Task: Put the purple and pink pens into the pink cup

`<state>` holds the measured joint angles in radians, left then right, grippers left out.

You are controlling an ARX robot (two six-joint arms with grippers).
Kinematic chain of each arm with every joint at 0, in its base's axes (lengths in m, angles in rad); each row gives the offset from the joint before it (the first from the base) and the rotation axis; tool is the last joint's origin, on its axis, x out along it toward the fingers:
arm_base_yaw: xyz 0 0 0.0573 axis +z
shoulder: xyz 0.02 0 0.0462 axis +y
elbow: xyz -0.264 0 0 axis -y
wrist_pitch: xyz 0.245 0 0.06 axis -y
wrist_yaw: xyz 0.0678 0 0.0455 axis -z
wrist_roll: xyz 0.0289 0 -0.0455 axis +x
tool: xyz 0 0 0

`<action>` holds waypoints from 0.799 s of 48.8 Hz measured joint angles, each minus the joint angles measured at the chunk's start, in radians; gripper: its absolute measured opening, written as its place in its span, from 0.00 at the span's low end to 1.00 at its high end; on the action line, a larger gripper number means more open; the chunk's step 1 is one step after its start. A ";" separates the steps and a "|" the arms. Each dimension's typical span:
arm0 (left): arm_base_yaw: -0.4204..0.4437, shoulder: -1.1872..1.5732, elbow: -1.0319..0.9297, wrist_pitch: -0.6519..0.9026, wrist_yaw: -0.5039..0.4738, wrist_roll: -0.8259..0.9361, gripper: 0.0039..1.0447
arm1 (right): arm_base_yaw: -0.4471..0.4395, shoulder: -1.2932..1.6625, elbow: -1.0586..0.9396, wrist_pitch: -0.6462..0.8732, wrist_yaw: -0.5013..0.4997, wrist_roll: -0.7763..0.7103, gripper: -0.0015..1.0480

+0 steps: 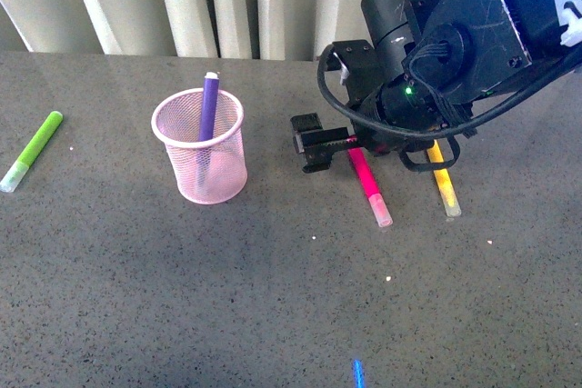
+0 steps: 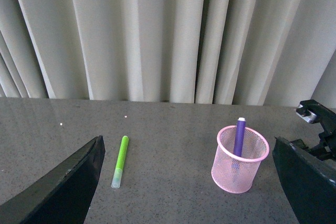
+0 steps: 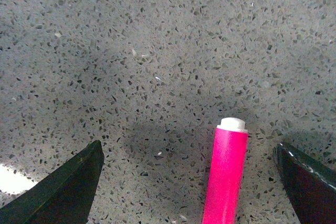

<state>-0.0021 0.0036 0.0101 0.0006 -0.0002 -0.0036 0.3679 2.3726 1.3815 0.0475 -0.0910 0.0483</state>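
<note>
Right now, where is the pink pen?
In the front view the pink pen lies on the table right of the pink cup, just left of the yellow marker, its far end under the open right gripper.

The cup (image 1: 199,147) stands left of centre, one pen (image 1: 209,106) in it. Right of it I see the second pen (image 1: 366,177), far end under my right gripper (image 1: 314,143) (a marker (image 1: 444,184) lies alongside, further right); another marker (image 1: 36,147) lies far left.
</note>
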 joint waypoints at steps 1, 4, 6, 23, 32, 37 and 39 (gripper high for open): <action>0.000 0.000 0.000 0.000 0.000 0.000 0.94 | 0.000 0.005 0.001 0.000 0.005 0.003 0.93; 0.000 0.000 0.000 0.000 0.000 0.000 0.94 | 0.000 0.010 0.004 0.002 0.009 0.008 0.93; 0.000 0.000 0.000 0.000 0.000 0.000 0.94 | -0.002 0.012 0.012 0.002 0.011 0.013 0.93; 0.000 0.000 0.000 0.000 0.000 0.000 0.94 | -0.014 0.025 0.026 0.004 0.011 0.030 0.86; 0.000 0.000 0.000 0.000 0.000 0.000 0.94 | -0.018 0.029 0.026 0.011 0.010 0.032 0.62; 0.000 0.000 0.000 0.000 0.000 0.000 0.94 | -0.018 0.031 0.024 0.015 0.010 0.034 0.50; 0.000 0.000 0.000 0.000 0.000 0.000 0.94 | -0.018 0.031 0.022 0.018 0.010 0.036 0.45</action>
<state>-0.0021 0.0036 0.0101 0.0006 -0.0002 -0.0036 0.3500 2.4031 1.4033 0.0650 -0.0814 0.0845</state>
